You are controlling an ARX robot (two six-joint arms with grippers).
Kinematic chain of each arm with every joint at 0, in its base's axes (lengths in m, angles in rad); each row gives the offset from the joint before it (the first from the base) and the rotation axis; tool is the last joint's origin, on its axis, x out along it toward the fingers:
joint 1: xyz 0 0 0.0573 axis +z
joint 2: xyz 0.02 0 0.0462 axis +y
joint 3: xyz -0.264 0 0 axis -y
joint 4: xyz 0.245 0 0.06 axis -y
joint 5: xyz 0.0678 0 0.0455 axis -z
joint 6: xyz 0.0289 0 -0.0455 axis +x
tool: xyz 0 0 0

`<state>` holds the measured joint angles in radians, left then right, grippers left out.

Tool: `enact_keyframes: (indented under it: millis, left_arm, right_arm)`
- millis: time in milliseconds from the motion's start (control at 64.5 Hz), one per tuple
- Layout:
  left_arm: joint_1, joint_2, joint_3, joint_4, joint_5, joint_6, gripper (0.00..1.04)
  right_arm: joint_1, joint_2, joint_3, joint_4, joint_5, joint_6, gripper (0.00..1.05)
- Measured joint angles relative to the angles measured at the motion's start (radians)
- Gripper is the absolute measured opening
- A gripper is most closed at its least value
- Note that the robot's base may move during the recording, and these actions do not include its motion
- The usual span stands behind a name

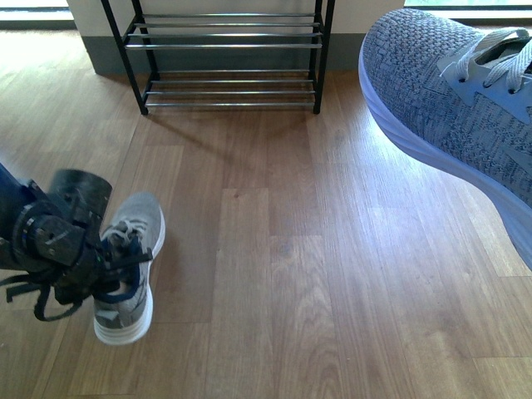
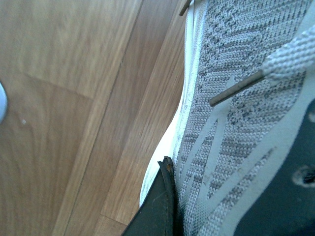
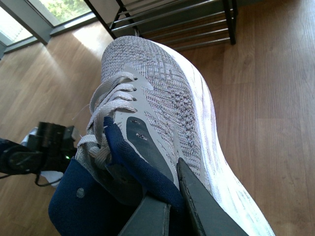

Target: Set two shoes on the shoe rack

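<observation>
Left gripper (image 1: 106, 264): closed on the collar of the first grey sneaker (image 1: 133, 249), low and close in on the robot's left, with black cables hanging beneath the wrist. In the left wrist view one black finger (image 2: 165, 206) lies flat against the sneaker's outer knit wall, just beside the white sole edge. The opposing finger is hidden. The sneaker's toe points away from the gripper toward the rack and its heel is nearer the robot. Whether its sole touches the wooden floor (image 1: 291, 249) cannot be told. Right gripper (image 3: 165, 184): pinching the second grey sneaker (image 3: 162, 93) at the collar, with one finger (image 3: 197, 206) outside on the knit and the other inside against the navy lining. This sneaker extends forward from the gripper, with its toe furthest from the fingers, its laces uppermost and its white sole along the outer side. The front view shows it held clear of the floor, high on the robot's right, with the gripper itself out of frame. Shoe rack (image 1: 224, 50): black frame and chrome bars, standing by the wall ahead of both grippers and well apart from each. Neither sneaker rests on it. In the right wrist view it appears beyond the second grey sneaker's toe.
</observation>
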<state>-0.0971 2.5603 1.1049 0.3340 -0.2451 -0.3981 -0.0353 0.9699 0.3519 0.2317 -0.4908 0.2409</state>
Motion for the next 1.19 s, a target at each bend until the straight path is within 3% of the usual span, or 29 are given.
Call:
enact_keyframes:
  millis: [248,543,1194]
  left_arm:
    - [-0.066,-0.583,-0.346,0.069,-0.170,0.074,0.02]
    - [-0.301,-1.291,-0.592,-0.241,-0.430,0.053,0.02]
    - [-0.315,-1.352,-0.605,-0.254,-0.446,0.044,0.02]
  right_arm:
    - [0.000,0.000,0.000,0.000,0.000,0.000,0.01]
    - [0.000,0.000,0.000,0.000,0.000,0.000,0.01]
    - [0.000,0.000,0.000,0.000,0.000,0.000,0.01]
